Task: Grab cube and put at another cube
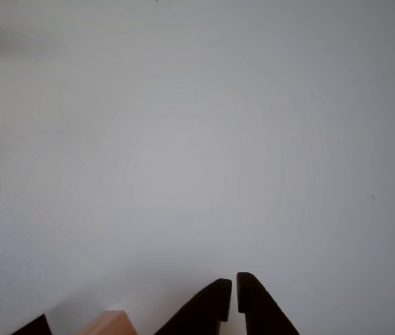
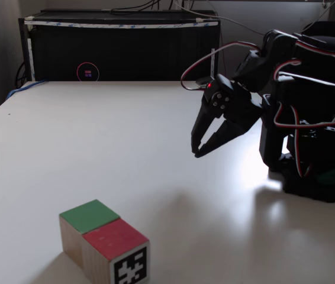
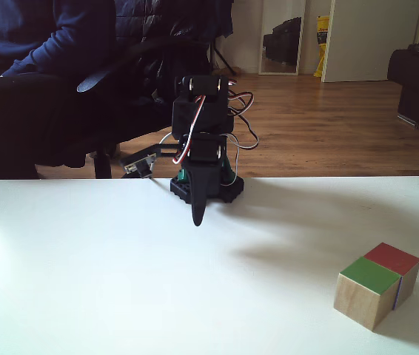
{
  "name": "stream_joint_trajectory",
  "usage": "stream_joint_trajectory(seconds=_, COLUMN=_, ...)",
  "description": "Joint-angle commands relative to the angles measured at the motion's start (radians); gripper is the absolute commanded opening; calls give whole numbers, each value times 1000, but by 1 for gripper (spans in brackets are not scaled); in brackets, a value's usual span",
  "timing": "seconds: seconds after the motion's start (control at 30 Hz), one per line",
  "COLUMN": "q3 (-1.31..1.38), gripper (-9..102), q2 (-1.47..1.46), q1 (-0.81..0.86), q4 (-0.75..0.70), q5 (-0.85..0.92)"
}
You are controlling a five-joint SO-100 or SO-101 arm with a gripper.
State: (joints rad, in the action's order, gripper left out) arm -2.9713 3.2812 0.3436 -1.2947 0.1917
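Other view: the black claw [image 1: 234, 283] enters from the bottom edge, its two tapered fingers nearly meeting at the tips with only a thin slit between them, clenched on nothing, over a plain white table [image 1: 197, 153]. A corner of light wood [image 1: 108, 324] shows at the bottom edge to the left of the fingers.

In a fixed view from the side, the claw [image 2: 197, 151] points down and to the left, its tips just above the smooth, slightly glossy table [image 2: 96, 148]. The arm [image 2: 298, 100] behind it is matte black plastic, folded low over its base, with red, white and black wires looping around the joints.

Well apart from the claw, near the bottom edge, two cubes stand touching side by side. The cube [image 2: 83, 229] has a green top and bare light-wood sides. Another cube [image 2: 117, 248] has a red top and a black-and-white square marker on its front face.

In the fixed view from the front, the claw [image 3: 198, 219] hangs pointing down before the arm's base. The cube [image 3: 369, 290] and another cube [image 3: 396, 265] sit at the right, a thin blue strip showing between them. A person in dark clothes [image 3: 39, 66] sits behind the table.
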Motion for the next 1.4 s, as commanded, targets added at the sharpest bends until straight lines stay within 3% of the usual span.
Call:
stream_joint_trajectory(seconds=0.0, q3=5, gripper=0, q2=6, q1=-37, q4=2, q5=-97)
stream_joint_trajectory(seconds=0.67, q3=3, gripper=0, q2=6, q1=-48, q4=8, q5=-91)
stream_joint_trajectory(seconds=0.8, q3=-6, gripper=2, q2=8, q1=-60, q4=141, q5=-66)
stream_joint_trajectory(seconds=0.87, q3=8, gripper=8, q2=8, q1=-61, q4=215, q5=-58)
stream_joint_trajectory(seconds=1.0, q3=103, gripper=9, q2=-21, q1=-155, q4=249, q5=-6)
stream_joint_trajectory(seconds=1.2, q3=483, gripper=17, q2=-494, q1=-276, q4=235, q5=3)
stream_joint_trajectory(seconds=1.37, q3=977, gripper=26, q2=-1072, q1=-291, q4=55, q5=32)
